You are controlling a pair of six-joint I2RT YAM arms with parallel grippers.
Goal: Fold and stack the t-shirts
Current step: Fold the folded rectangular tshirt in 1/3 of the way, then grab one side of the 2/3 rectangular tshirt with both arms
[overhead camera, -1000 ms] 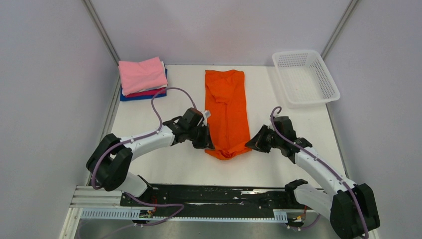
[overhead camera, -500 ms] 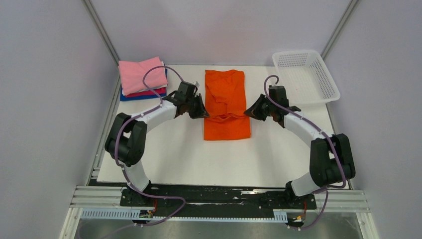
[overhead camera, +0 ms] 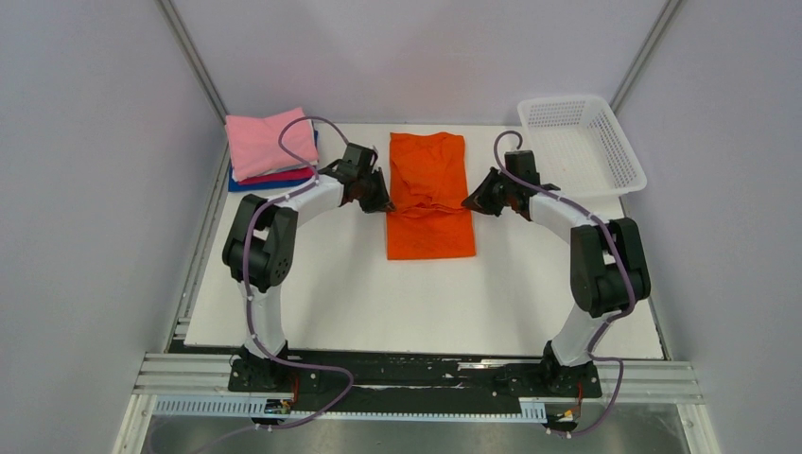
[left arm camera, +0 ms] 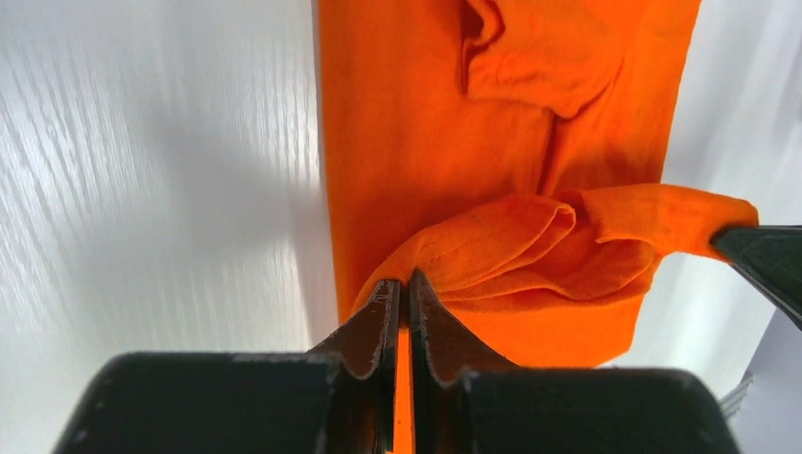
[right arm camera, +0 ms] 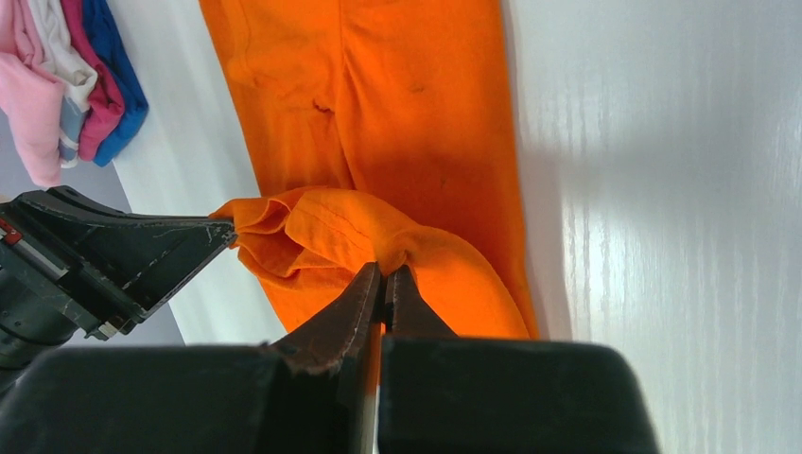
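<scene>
The bright orange t-shirt (overhead camera: 430,203) lies as a long strip at the middle back of the table, its near end lifted and doubled over toward the far end. My left gripper (overhead camera: 382,204) is shut on the hem's left corner (left arm camera: 444,255). My right gripper (overhead camera: 470,203) is shut on the hem's right corner (right arm camera: 378,248). The hem sags between them above the shirt. The stack of folded t-shirts (overhead camera: 271,147), pink on top with white, magenta and blue below, sits at the back left and shows in the right wrist view (right arm camera: 66,85).
A white plastic mesh basket (overhead camera: 579,147) stands at the back right corner. Grey walls close in the table (overhead camera: 378,303) on the left, back and right.
Both grippers have carried the shirt's near hem from the front of the table toward the back, doubling the shirt over. Both arms have stretched out farther.
</scene>
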